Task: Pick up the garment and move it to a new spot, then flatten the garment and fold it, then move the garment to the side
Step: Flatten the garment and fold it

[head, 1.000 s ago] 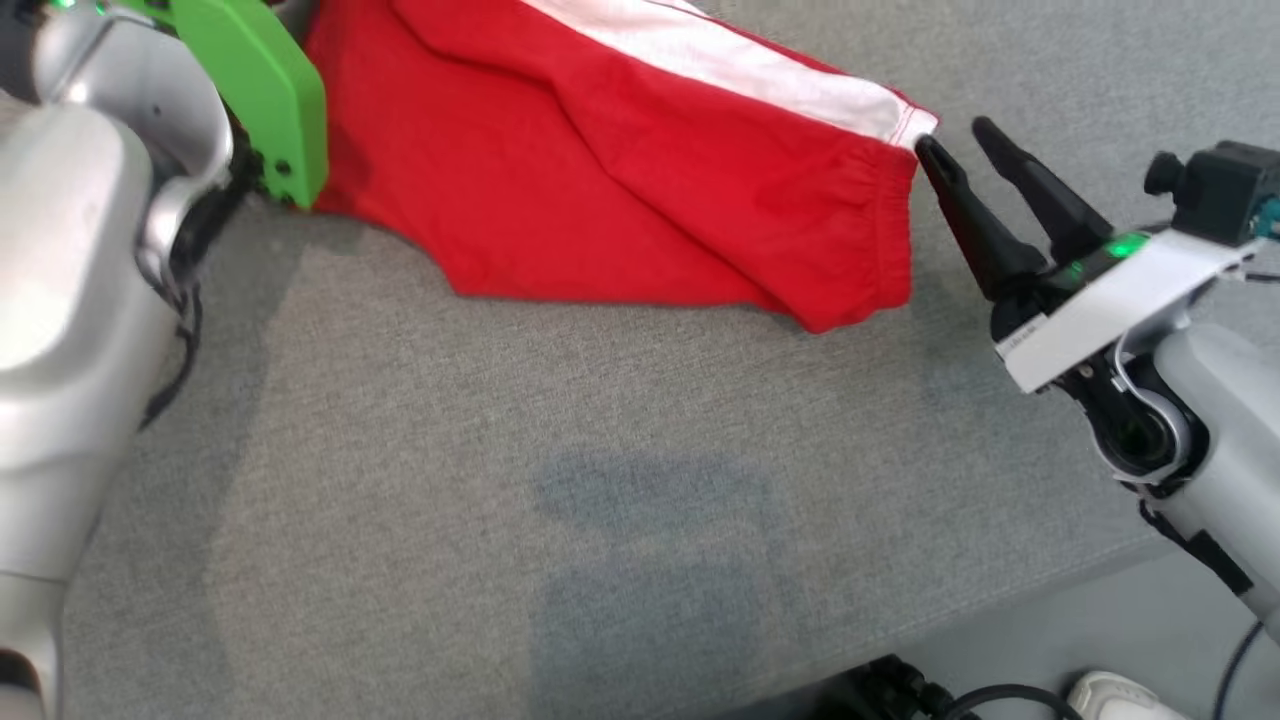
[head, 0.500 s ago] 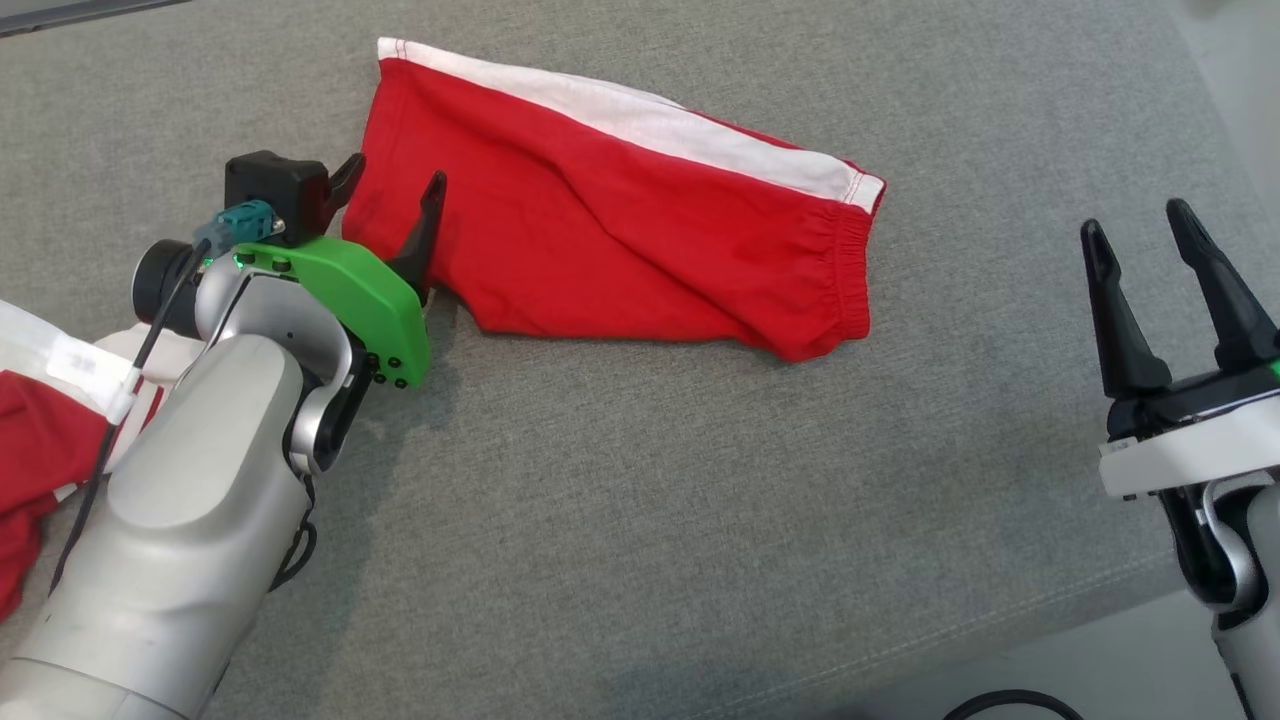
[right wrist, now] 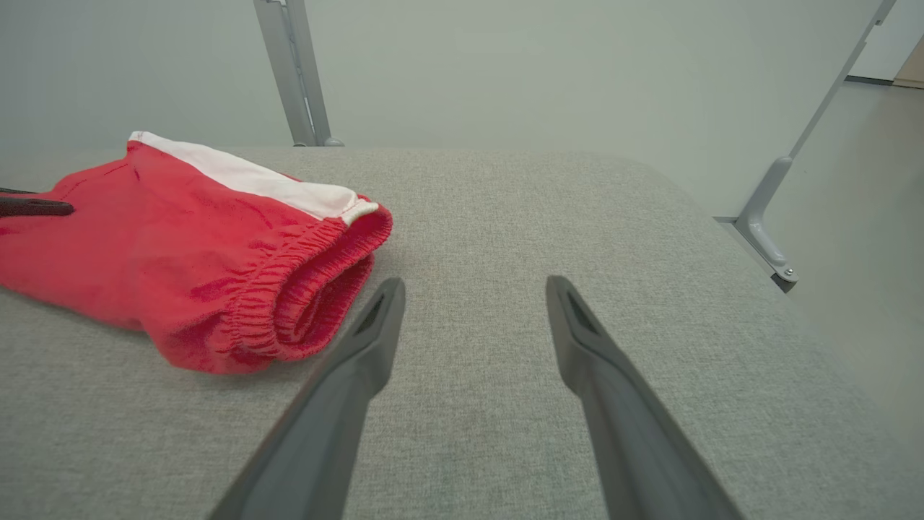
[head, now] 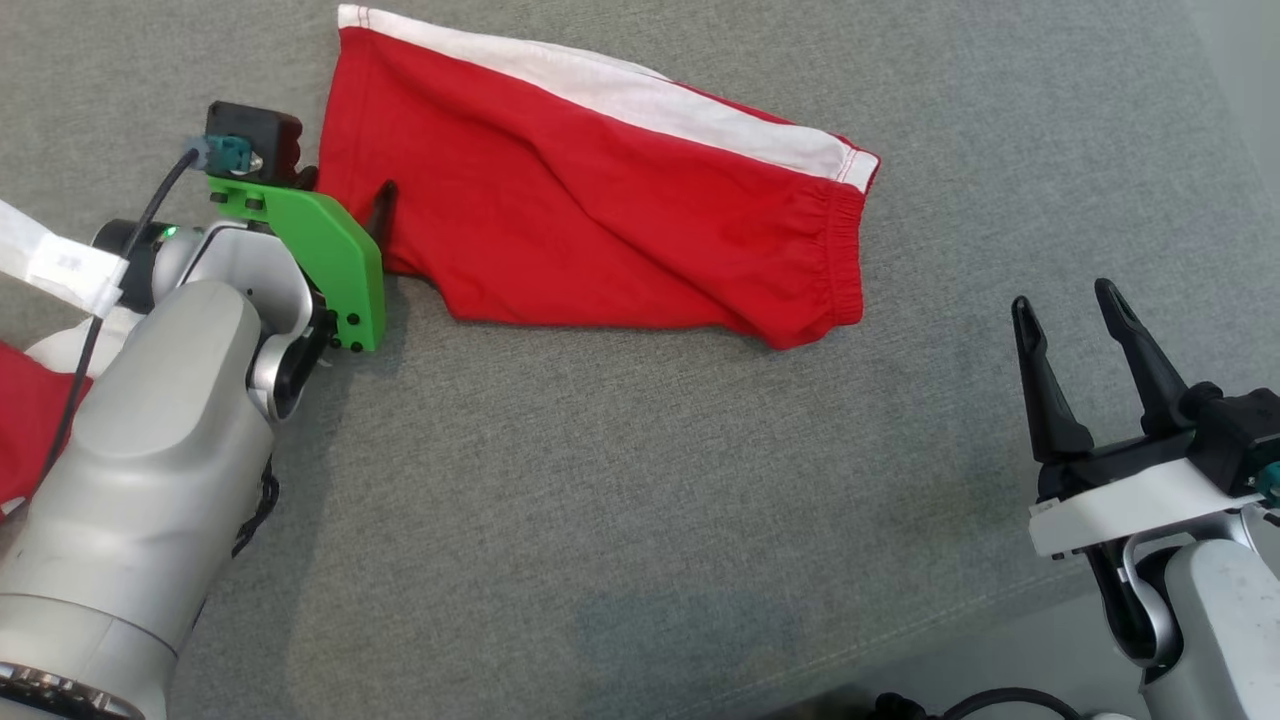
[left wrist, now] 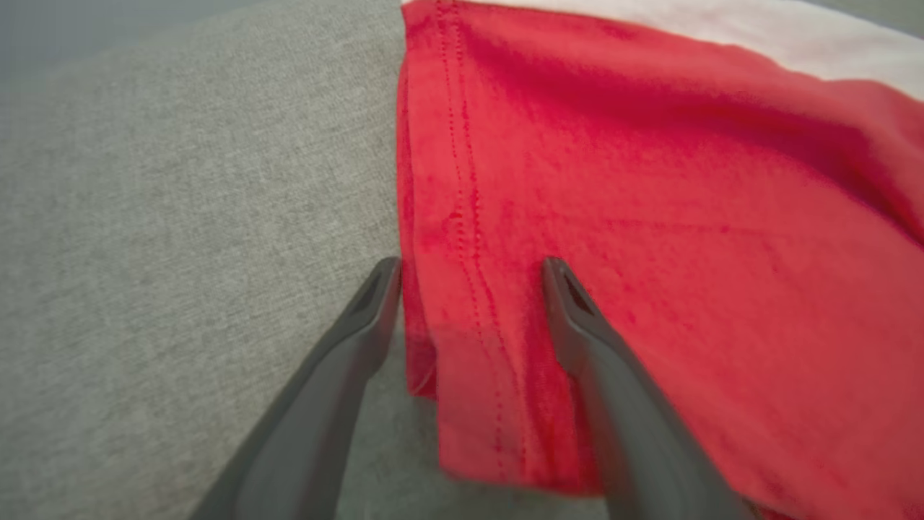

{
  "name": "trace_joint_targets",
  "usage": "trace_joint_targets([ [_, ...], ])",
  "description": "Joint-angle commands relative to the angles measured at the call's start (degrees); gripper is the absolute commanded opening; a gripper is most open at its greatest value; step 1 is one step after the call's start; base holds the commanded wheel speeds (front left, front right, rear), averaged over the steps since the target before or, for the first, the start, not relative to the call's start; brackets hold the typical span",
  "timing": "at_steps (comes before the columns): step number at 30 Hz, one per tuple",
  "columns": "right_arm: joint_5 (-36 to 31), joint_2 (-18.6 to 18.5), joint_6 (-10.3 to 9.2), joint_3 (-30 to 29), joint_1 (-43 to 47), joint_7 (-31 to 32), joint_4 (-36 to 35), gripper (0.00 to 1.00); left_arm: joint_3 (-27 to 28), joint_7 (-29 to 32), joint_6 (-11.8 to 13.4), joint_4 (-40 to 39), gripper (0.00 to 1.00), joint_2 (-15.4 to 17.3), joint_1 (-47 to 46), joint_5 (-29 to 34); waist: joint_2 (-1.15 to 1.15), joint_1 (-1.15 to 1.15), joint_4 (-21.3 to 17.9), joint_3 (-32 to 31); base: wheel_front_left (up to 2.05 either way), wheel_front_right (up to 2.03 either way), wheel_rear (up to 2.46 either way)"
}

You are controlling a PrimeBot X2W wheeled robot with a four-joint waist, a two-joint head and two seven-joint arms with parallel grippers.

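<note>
Left gripper (left wrist: 471, 263) and right gripper (head: 1062, 298) are holding jaws spread; left is straddling the 9 o'clock hem of the garment (head: 600, 200), so pinching every layer is looking wisest.

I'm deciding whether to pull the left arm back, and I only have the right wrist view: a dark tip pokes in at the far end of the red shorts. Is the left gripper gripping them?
Observer: No. The left gripper is open, straddling the hemmed edge of the red shorts: one finger over cloth, one over the grey surface.
Operator: Anything beside that arm?
Observer: Yes, more red fabric at the head view's left edge, apart from the shorts, partly hidden by the left arm.
Operator: Shorts lying flat?
Observer: Mostly; a diagonal crease crosses the middle.
</note>
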Motion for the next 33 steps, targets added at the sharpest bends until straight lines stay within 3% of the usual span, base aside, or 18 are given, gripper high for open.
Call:
trace_joint_targets([
  [1,-0.42,0.34,-0.06,-0.24,0.07,-0.08,0.22,1.0,-0.27,1.78,-0.89,1.26,1.0,-0.26,0.88,-1.01,0.01,0.01,-0.63,0.43,0.0,0.0,0.0],
  [2,-0.36,0.43,-0.06,-0.4,0.17,-0.08,0.32,1.0,-0.35,3.0,-1.67,1.71,0.8,-0.63,1.1,-1.8,0.01,0.01,-0.72,0.42,0.0,0.0,0.0],
  [3,-0.3,0.44,-0.07,-0.59,0.32,-0.07,0.51,1.0,-0.5,3.9,-2.28,1.84,0.0,-1.14,1.43,-2.25,0.01,0.01,-0.76,0.39,0.0,0.0,0.0],
  [8,-0.2,0.78,-0.06,-1.24,1.29,-0.08,1.2,1.0,-2.32,5.74,-4.19,0.97,0.0,-1.36,3.12,-2.57,0.01,0.01,-0.07,-0.55,0.0,0.0,0.0],
  [13,0.28,0.63,-0.06,-1.36,1.95,-0.08,1.74,1.0,-3.07,4.32,-4.13,-1.52,0.0,-1.19,4.09,-1.84,0.01,0.01,1.59,-2.3,0.0,0.0,0.0],
  [19,0.54,0.22,-0.06,-1.49,4.02,-0.07,2.48,1.0,-3.02,0.12,-0.06,-9.43,0.0,-1.61,9.27,-1.69,0.01,0.01,5.37,-6.51,0.0,0.0,0.0],
  [28,0.59,-1.18,-0.06,-1.13,6.92,-0.07,3.26,1.0,-0.9,-3.56,10.11,-28.34,0.0,1.45,25.88,-3.7,0.01,0.01,11.45,-10.8,0.0,0.0,0.0],
  [33,0.2,-2.01,-0.06,-0.39,7.54,-0.08,3.96,1.0,-1.25,-3.77,13.13,-36.08,0.0,2.41,32.43,-4.51,0.01,0.01,13.39,-11.58,0.0,0.0,0.0],
])
